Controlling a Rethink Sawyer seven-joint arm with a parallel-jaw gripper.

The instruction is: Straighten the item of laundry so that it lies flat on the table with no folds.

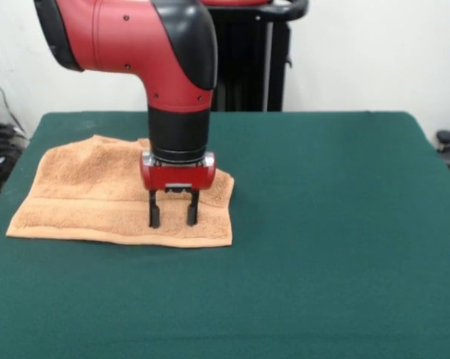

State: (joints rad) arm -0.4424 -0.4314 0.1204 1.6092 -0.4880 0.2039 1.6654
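The orange-tan towel lies spread on the left part of the green table as the front view shows it, and it still looks rumpled, with its far right part folded in behind the arm. The gripper stands upright over the towel's right part, its two black fingers apart with nothing between them, and their tips seem to be at the cloth or just above it. The towel is probably light, soft and limp, so it should be pinched at a hem or a corner and pulled gently outward, because the fuzzy cloth may drag on the felt and bunch.
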